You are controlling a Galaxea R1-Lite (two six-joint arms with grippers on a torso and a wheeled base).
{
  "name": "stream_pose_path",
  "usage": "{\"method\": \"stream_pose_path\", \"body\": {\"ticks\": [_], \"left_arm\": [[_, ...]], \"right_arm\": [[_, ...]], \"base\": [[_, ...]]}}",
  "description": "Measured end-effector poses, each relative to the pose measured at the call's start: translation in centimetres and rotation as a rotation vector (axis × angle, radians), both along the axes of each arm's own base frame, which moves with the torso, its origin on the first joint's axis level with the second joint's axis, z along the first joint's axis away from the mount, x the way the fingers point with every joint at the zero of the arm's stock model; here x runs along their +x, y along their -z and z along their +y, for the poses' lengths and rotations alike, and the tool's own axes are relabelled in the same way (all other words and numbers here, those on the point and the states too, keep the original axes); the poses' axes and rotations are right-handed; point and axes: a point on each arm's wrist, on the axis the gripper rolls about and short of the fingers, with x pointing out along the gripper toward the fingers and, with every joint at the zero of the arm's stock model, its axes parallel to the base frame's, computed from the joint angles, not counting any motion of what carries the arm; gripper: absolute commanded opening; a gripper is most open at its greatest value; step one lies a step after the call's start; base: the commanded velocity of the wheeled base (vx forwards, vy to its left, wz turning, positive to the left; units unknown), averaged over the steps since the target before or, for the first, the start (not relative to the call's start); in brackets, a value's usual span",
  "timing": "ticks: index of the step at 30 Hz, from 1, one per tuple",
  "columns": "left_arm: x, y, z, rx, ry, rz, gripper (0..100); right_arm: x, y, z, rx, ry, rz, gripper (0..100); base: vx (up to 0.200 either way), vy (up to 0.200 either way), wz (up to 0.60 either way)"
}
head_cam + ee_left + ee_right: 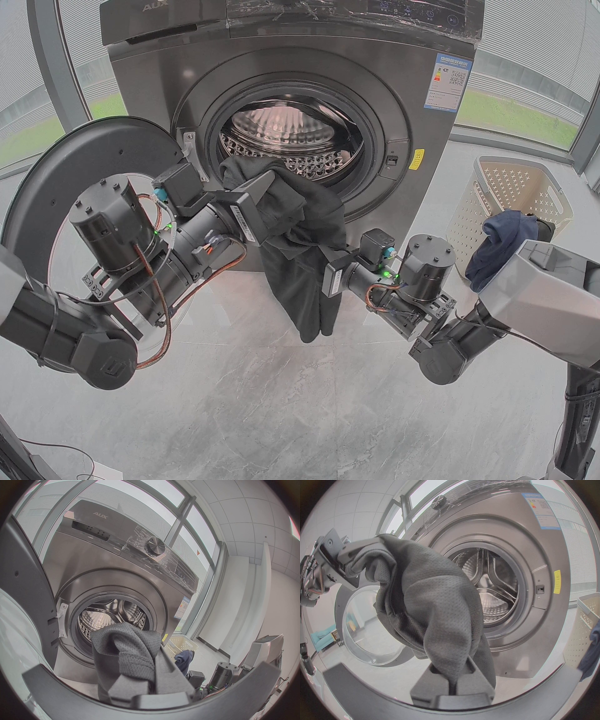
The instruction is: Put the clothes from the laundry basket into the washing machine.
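Note:
A dark grey mesh garment (300,250) hangs in front of the open washing machine (287,81), its upper fold level with the drum opening (290,140) and its lower part dangling toward the floor. My left gripper (265,187) is shut on the garment's upper part (131,655). My right gripper (328,262) is shut on a lower fold of the same garment (440,605). The drum (490,586) looks bare inside. A cream laundry basket (519,187) stands on the floor to the right of the machine, with a navy blue cloth (500,240) draped over its front rim.
The machine's round door (81,169) is swung wide open to the left, behind my left arm. Grey marbled floor (281,400) lies free in front. Windows run behind the machine.

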Motion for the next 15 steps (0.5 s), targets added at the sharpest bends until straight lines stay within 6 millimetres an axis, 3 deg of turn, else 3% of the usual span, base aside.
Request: {"method": "stream_pose_path", "body": {"ticks": [2,3,15], "left_arm": [[0.0,0.0,0.0,0.001,0.000,0.001,0],[0.0,0.0,0.0,0.001,0.001,0.001,0],[0.0,0.0,-0.1,0.000,0.001,-0.001,0]], "right_arm": [[-0.2,-0.1,-0.6,-0.003,0.008,0.005,0],[-0.3,0.0,-0.8,-0.006,0.010,0.009,100],[0.0,0.1,-2.4,-0.015,0.049,0.029,100]], "base": [[0.000,0.000,0.00],[0.000,0.000,0.00],[0.000,0.000,0.00]]}}
